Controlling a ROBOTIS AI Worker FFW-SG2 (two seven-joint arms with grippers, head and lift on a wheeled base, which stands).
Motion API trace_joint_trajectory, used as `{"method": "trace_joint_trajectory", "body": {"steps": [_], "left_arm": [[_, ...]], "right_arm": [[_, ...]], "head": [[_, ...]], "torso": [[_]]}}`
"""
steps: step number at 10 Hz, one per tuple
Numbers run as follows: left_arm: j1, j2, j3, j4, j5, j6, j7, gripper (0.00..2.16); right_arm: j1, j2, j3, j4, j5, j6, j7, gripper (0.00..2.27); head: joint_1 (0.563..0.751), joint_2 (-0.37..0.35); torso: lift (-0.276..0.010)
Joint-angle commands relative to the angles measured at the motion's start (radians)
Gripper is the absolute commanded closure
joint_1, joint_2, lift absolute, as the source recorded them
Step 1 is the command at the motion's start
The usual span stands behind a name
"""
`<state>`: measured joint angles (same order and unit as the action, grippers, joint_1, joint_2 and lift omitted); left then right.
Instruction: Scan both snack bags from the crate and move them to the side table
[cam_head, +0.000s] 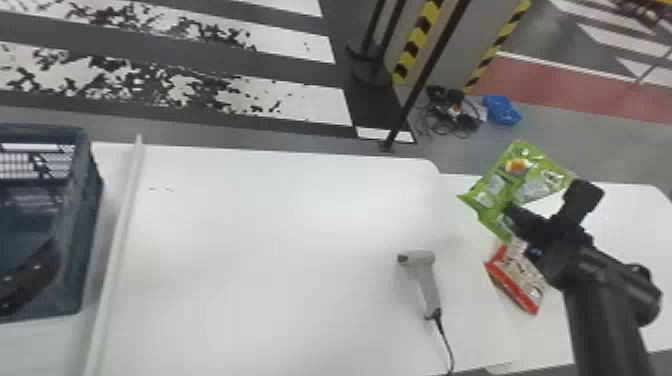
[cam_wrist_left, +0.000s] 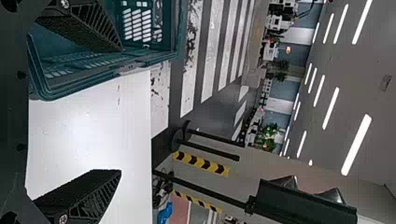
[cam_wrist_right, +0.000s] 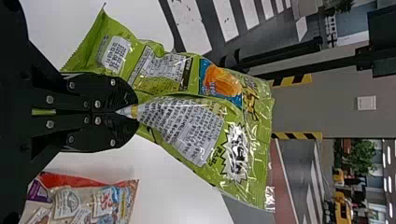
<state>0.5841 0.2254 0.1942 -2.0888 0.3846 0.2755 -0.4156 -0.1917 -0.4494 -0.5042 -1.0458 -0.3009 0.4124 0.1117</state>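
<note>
My black right gripper (cam_head: 515, 218) holds the green shiny plastic snack bag (cam_head: 510, 175) | on white flat tabletop (cam_head: 477, 325) lies red-and-beige snack bag (cam_head: 517, 280), beside it grey pistol-shaped scanner (cam_head: 426, 282)

The head view's left edge cuts off the crate (cam_head: 82, 210), its bottom edge the scanner's cable (cam_head: 444, 337).

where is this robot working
Probably a warehouse-style demo hall: black-and-yellow striped barrier tape, broad white floor stripes and long white ceiling lights point that way.
</note>
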Motion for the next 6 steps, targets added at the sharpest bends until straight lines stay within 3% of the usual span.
{"method": "trace_joint_trajectory", "body": {"steps": [1,4,6], "left_arm": [[-0.001,0.005,-0.001,0.003,0.002,-0.003,0.000,0.07],[0.003,0.008,0.001,0.006,0.013,-0.012,-0.009,0.07],[0.003,0.011,0.002,0.004,0.017,-0.025,-0.015,0.07]], "right_arm": [[-0.025,-0.015,0.064,0.064,0.006,-0.027,-0.070,2.25],[-0.060,-0.023,0.101,0.181,0.075,-0.073,-0.175,2.25],[-0.071,-0.031,0.099,0.204,0.063,-0.073,-0.262,2.25]], "head": [[0.695,-0.350],[0.695,-0.350],[0.695,-0.350]], "torso": [[-0.029],[-0.029],[-0.029]]}}
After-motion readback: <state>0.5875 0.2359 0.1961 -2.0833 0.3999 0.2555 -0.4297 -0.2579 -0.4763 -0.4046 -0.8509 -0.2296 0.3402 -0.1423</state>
